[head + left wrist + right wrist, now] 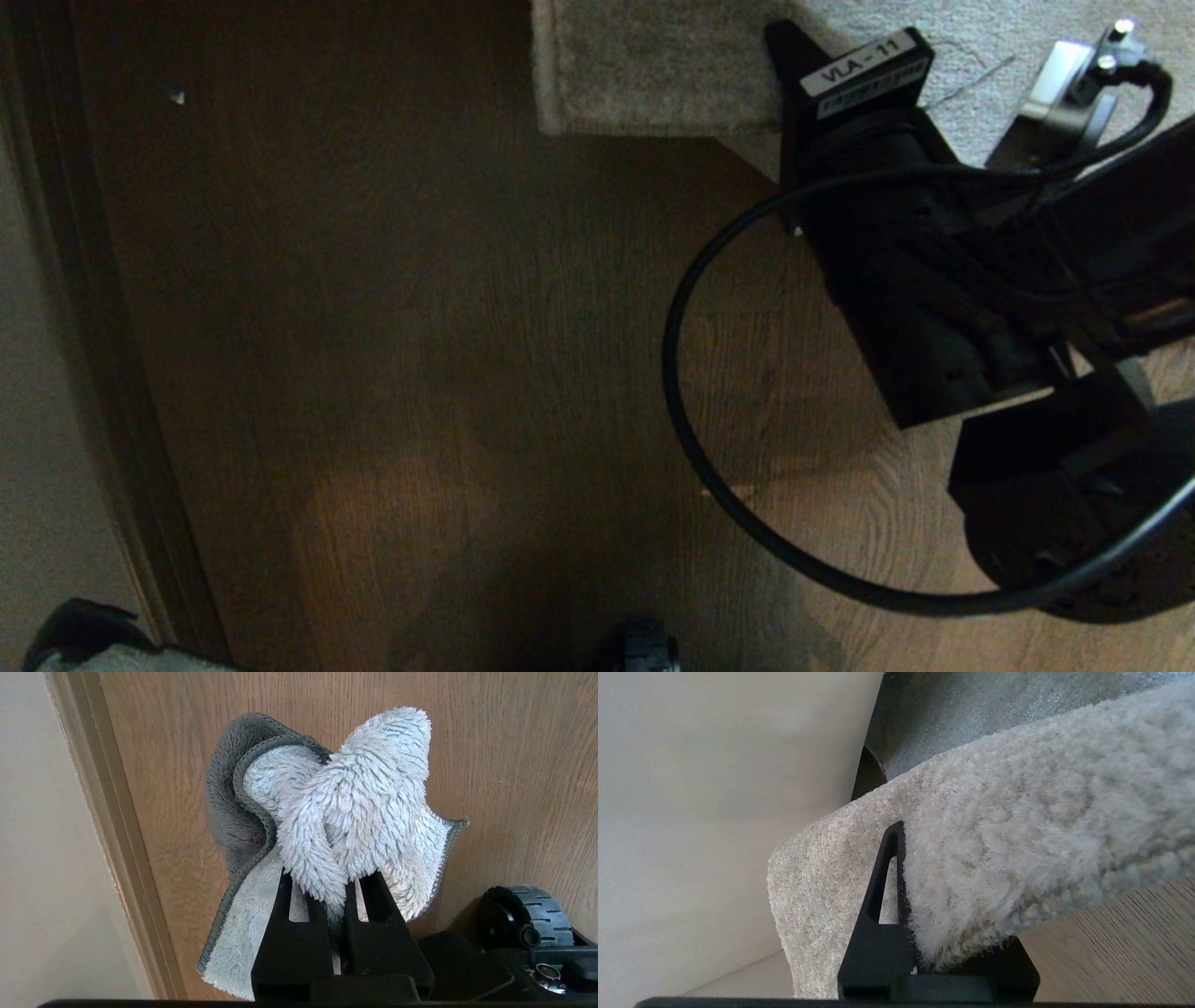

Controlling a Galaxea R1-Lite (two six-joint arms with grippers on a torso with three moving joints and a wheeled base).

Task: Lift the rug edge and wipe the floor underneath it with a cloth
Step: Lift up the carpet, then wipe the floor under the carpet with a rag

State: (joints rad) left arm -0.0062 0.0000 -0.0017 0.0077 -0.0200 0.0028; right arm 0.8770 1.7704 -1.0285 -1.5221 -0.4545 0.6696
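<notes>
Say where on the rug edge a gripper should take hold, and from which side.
Grip the rug edge close to its corner, coming in from the bare floor side, one finger above the pile and one below. The thin free border likely peels up easiest there. The right gripper already pinches it so.

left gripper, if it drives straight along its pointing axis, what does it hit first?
The floor, most likely. The left gripper is shut on the cloth, which bunches past its tips, so the cloth would touch the planks before the gripper does. Nothing else shows in that line; the gap to the floor is unclear.
</notes>
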